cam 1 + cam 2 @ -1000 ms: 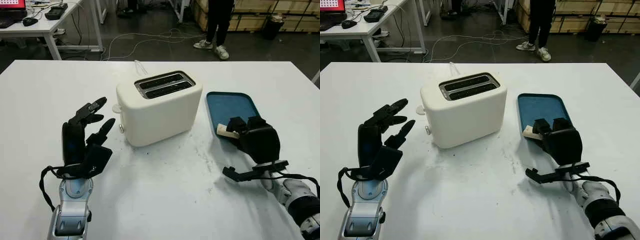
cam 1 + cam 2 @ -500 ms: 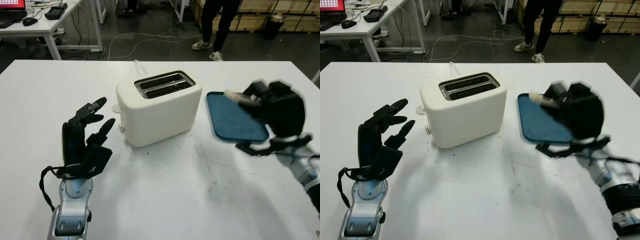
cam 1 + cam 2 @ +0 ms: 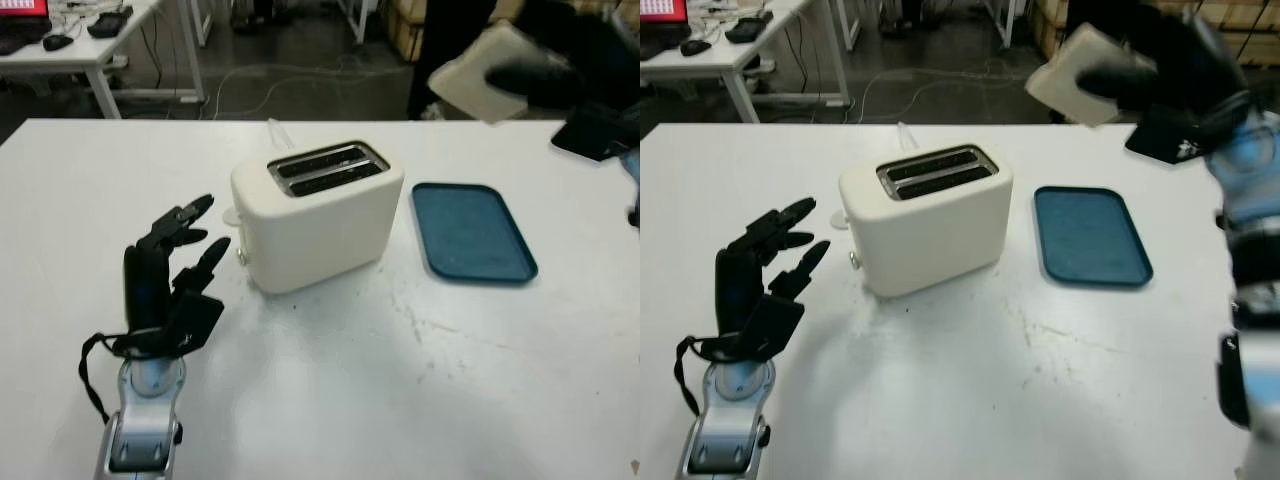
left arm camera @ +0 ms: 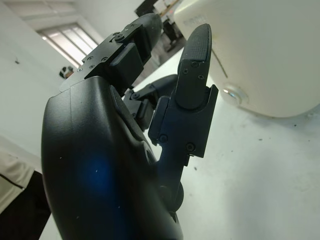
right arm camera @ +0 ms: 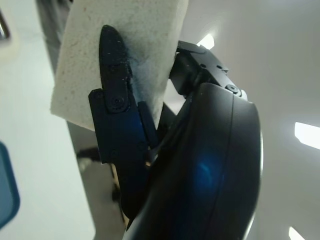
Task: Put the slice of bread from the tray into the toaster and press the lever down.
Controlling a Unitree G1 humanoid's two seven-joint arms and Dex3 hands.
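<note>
Right robot hand (image 3: 1160, 75): I have it raised high, clamped on the bread (image 3: 1080, 75), above and right of the toaster (image 3: 925, 215).
Left robot hand (image 3: 170, 270): holding nothing, upright just left of the toaster.
Tray (image 3: 470, 232): blue, on my bench (image 3: 400, 400), right of the toaster.

A lab or workshop: beyond the broad white worktable (image 3: 330, 400), far ahead of the open left hand (image 3: 165, 275), lie bare dark flooring with loose grey cables (image 3: 300, 75), a white computer desk (image 3: 70, 45) and stacked wooden crates (image 3: 1035, 15).
</note>
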